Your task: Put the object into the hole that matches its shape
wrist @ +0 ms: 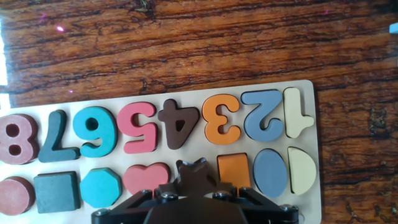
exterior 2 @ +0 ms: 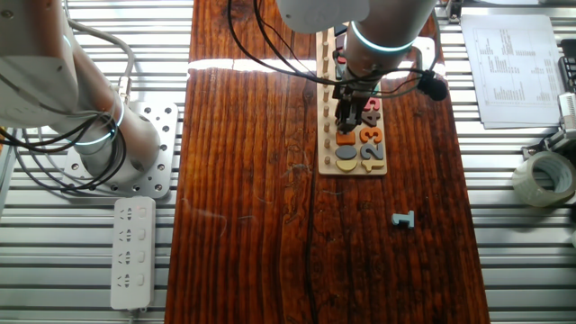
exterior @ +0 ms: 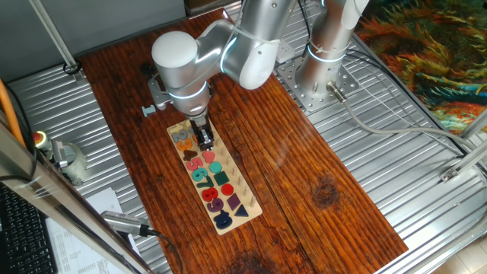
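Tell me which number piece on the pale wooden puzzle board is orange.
The orange number 3, between the dark brown number 4 and the grey-blue number 2. No other number shares its colour.

pincer [exterior: 205,138] low over puzzle board [exterior: 215,180], wooden table [exterior: 304,190]

**What cannot be seen well**

In the hand view the gripper [wrist: 198,200] is cut by the bottom edge and covers most of the star [wrist: 196,174]. The hole is hidden. The red circle [wrist: 12,194] is cut at the left.
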Action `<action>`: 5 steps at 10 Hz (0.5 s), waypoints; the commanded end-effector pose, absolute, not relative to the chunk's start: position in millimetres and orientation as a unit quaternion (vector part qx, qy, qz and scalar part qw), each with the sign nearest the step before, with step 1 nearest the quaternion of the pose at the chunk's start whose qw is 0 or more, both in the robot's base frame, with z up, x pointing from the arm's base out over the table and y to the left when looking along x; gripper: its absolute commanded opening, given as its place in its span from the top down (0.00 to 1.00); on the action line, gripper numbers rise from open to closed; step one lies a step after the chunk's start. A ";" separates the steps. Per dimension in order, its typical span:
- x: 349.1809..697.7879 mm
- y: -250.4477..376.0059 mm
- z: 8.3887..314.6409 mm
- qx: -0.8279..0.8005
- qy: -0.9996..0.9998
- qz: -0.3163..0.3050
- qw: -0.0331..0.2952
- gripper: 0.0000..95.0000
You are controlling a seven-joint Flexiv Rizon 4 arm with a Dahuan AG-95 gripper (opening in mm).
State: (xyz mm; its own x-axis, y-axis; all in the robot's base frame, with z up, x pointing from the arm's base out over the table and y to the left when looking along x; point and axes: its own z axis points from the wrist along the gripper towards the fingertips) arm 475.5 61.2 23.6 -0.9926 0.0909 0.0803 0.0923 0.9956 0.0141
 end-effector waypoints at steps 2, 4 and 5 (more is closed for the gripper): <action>475.6 61.4 24.0 -0.045 -0.998 -0.011 0.040 0.40; 475.6 61.4 24.2 -0.044 -0.998 -0.011 0.040 0.40; 475.6 61.5 24.6 -0.044 -0.998 -0.012 0.040 0.40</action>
